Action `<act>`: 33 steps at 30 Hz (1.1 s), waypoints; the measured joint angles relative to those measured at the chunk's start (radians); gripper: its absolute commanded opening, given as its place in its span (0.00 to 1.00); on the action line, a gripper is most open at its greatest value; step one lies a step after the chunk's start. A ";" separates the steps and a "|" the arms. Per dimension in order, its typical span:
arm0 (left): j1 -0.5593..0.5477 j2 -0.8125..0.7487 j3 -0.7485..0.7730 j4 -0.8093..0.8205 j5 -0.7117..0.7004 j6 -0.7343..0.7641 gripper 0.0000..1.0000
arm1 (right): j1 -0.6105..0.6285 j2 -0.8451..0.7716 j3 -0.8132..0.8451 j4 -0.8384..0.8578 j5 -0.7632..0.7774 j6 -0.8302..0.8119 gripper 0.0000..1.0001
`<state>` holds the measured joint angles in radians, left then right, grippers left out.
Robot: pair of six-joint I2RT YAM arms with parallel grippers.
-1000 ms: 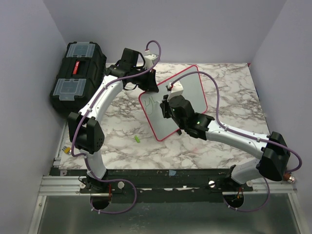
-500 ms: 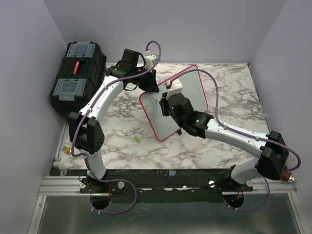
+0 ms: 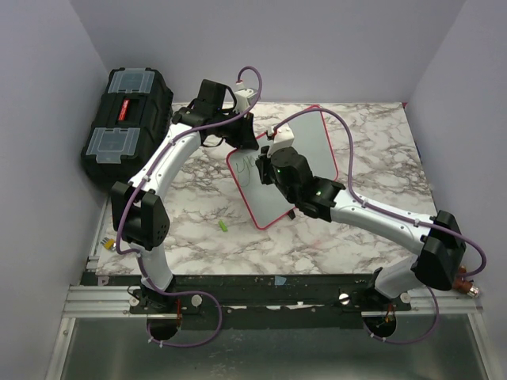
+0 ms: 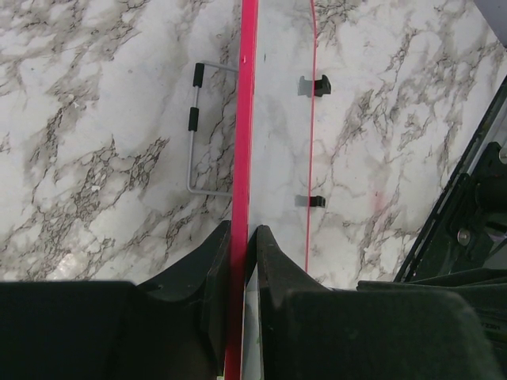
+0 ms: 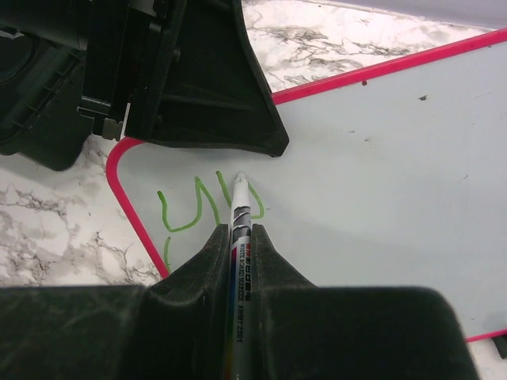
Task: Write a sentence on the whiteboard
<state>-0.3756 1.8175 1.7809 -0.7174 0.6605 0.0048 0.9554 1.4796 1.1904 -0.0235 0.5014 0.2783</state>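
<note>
Whiteboard [image 3: 313, 150] stands propped at a tilt in the middle of the marble table [image 3: 372, 134], a little toward 12 o'clock. The left gripper [image 4: 240, 233] is clenched on its red frame at the board's 10 o'clock corner. Beside that corner, at 9 o'clock on the white face, the sentence [image 5: 186, 210] is only a few green strokes so far, perhaps "yo". The right gripper [image 5: 239, 229] is clamped on a marker [image 5: 240, 207], whose tip touches the board just right of those strokes.

To my eye the job now is steadiness. The left grip should hold the frame firm so the board doesn't rock on its wire stand [image 4: 192, 134]. The pen wants light, even pressure and small letters, since the line starts close to the frame and has to run toward 3 o'clock with room for more lines below.

As for writing, the black toolbox [image 3: 127, 119] at 10 o'clock carries a red label too small to read. The marker's barrel has fine print that looks like "white board marker", though I can't be sure.
</note>
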 measured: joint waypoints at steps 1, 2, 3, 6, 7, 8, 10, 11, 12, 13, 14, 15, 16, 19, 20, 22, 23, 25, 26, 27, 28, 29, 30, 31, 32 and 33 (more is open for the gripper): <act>0.000 0.000 -0.002 0.003 0.000 0.000 0.00 | 0.000 0.000 0.000 0.000 -0.002 0.000 0.01; 0.000 -0.002 -0.006 0.007 0.000 0.000 0.00 | 0.000 0.002 0.001 0.000 -0.004 0.000 0.01; 0.000 -0.003 -0.009 0.011 0.000 0.000 0.00 | 0.000 0.002 0.002 0.000 -0.006 0.000 0.01; 0.000 -0.004 -0.012 0.018 0.000 0.000 0.00 | 0.000 0.002 0.002 0.000 -0.016 0.000 0.01; 0.000 -0.005 -0.013 0.020 0.000 0.000 0.00 | 0.000 0.002 0.002 0.000 -0.020 0.000 0.01; 0.000 -0.005 -0.015 0.021 0.000 -0.002 0.00 | 0.000 0.002 0.002 0.000 -0.023 0.000 0.01; 0.000 -0.006 -0.016 0.022 -0.001 -0.003 0.00 | 0.000 0.002 0.002 0.006 -0.031 0.001 0.01; 0.000 -0.006 -0.017 0.023 -0.001 -0.003 0.00 | 0.000 0.002 0.002 0.009 -0.036 0.001 0.01; 0.000 -0.006 -0.018 0.025 -0.001 -0.004 0.00 | 0.000 0.002 0.002 0.013 -0.040 0.001 0.01; 0.000 -0.006 -0.019 0.027 0.000 -0.005 0.00 | 0.000 0.002 0.002 0.016 -0.046 0.001 0.01; 0.000 -0.006 -0.020 0.029 0.000 -0.006 0.00 | 0.000 0.002 0.002 0.021 -0.050 0.001 0.01; 0.000 -0.006 -0.021 0.031 0.000 -0.006 0.00 | 0.000 0.003 0.002 0.024 -0.054 0.001 0.01; 0.000 -0.006 -0.021 0.032 0.000 -0.007 0.00 | 0.000 0.003 0.002 0.026 -0.056 0.002 0.01; -0.001 -0.006 -0.021 0.032 0.000 -0.007 0.00 | 0.000 0.003 0.002 0.030 -0.060 0.001 0.01; -0.001 -0.006 -0.021 0.032 -0.001 -0.006 0.00 | 0.000 0.003 0.002 0.030 -0.061 0.001 0.01; -0.001 -0.006 -0.021 0.032 -0.002 -0.006 0.00 | 0.000 0.003 0.002 0.030 -0.061 0.001 0.01; -0.002 -0.006 -0.021 0.032 -0.002 -0.006 0.00 | 0.000 0.003 0.002 0.030 -0.060 0.001 0.01; -0.002 -0.006 -0.021 0.032 -0.003 -0.006 0.00 | 0.000 0.003 0.002 0.029 -0.060 0.001 0.01; -0.002 -0.006 -0.021 0.032 -0.004 -0.006 0.00 | 0.000 0.003 0.002 0.029 -0.060 0.001 0.01; -0.002 -0.006 -0.021 0.032 -0.007 -0.006 0.00 | 0.000 0.003 0.002 0.029 -0.060 0.001 0.00; -0.002 -0.006 -0.021 0.032 -0.010 -0.006 0.00 | 0.000 0.003 0.002 0.029 -0.060 0.001 0.01; -0.002 -0.006 -0.021 0.031 -0.014 -0.006 0.00 | 0.000 0.001 0.002 0.026 -0.060 0.001 0.01; -0.002 -0.006 -0.020 0.031 -0.014 -0.006 0.00 | 0.000 -0.002 0.002 0.021 -0.060 0.002 0.00; -0.003 -0.006 -0.019 0.029 -0.016 -0.006 0.00 | 0.000 -0.006 0.002 0.013 -0.060 0.002 0.01; -0.005 -0.006 -0.018 0.028 -0.017 -0.006 0.00 | 0.000 -0.014 0.001 0.005 -0.060 0.002 0.01; -0.006 -0.006 -0.016 0.027 -0.018 -0.006 0.00 | 0.000 -0.024 -0.003 -0.002 -0.061 0.003 0.01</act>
<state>-0.3820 1.8111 1.7653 -0.6899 0.6430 -0.0010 0.9554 1.4551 1.1873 -0.0250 0.4408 0.2813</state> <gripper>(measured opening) 0.164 0.129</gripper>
